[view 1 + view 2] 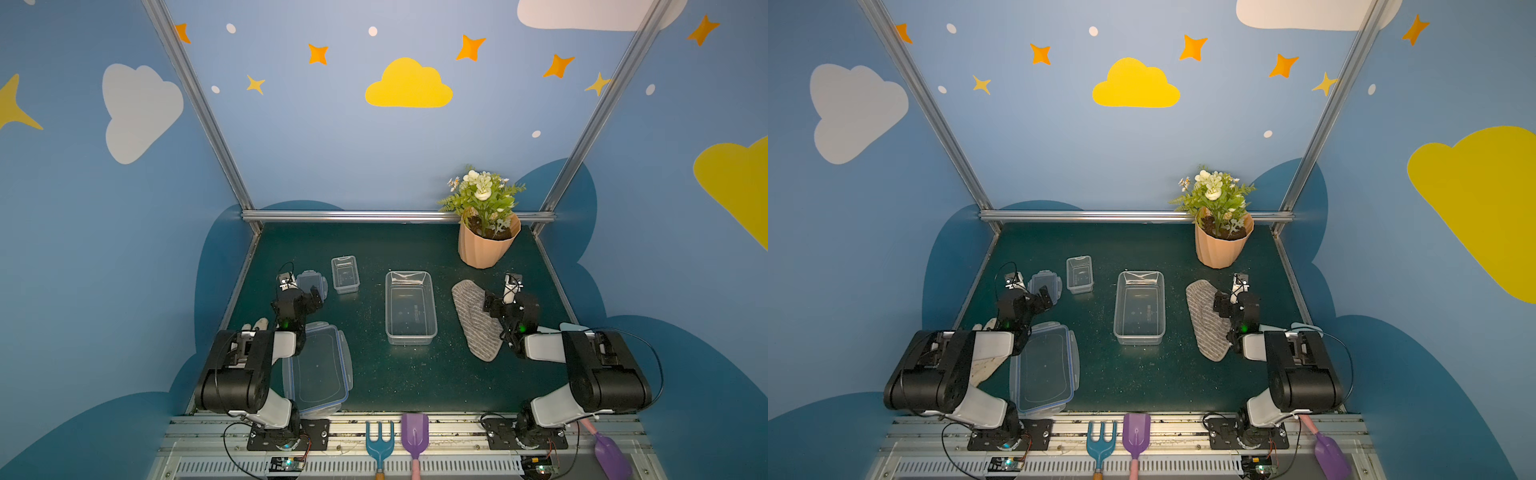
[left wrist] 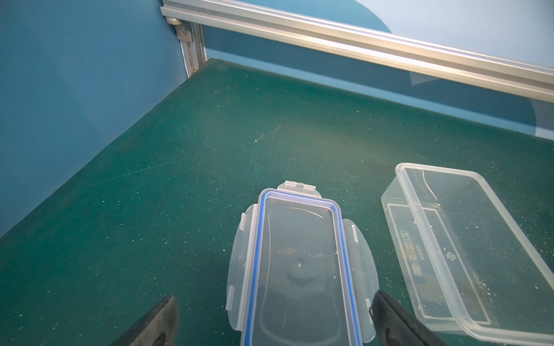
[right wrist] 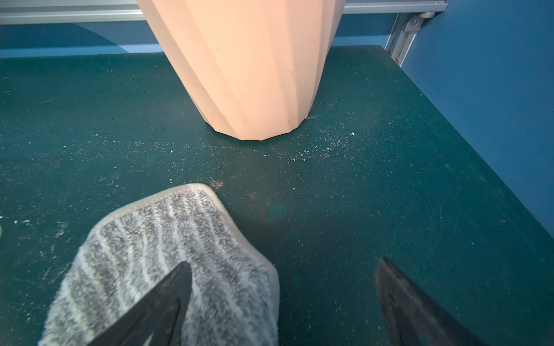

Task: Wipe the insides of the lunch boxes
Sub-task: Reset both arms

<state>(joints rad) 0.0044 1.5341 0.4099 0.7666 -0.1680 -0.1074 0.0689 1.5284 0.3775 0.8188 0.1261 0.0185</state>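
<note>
Near the middle of the green counter point(image 1: 374, 382), the large lunch box point(image 1: 410, 307), upright with the open side up, shown so in both top views. Farther away and to the left, the small lunch box point(image 1: 345, 274), also upright and open, well apart from the large one, with some white dust on its bottom in the left wrist view. Just beside it on the left, the small lid point(image 2: 296, 263) with blue trim, flat on the counter, close to the box but not touching it. At the near left, the large lid point(image 1: 320, 370), flat, partly hidden under the left arm. Above the near end of the small lid, the left gripper point(image 2: 273, 296), spread wide, one finger on each side of the lid, holding nothing (contact with the lid not possible to judge). To the right of the large lunch box, the grey striped cloth point(image 1: 473, 320), flat on the counter, its long side running from near to far. At the far end of the cloth, the right gripper point(image 3: 284, 263), also spread wide, one finger point(image 3: 162, 305) over the cloth and the other over bare counter, nothing gripped. At the far right, just beyond the cloth, the peach flower pot point(image 1: 486, 249) with a plant, and white crumbs on the counter around its base. On the rail at the near edge, a blue toy rake point(image 1: 379, 444) and a purple toy shovel point(image 1: 414, 434).
</note>
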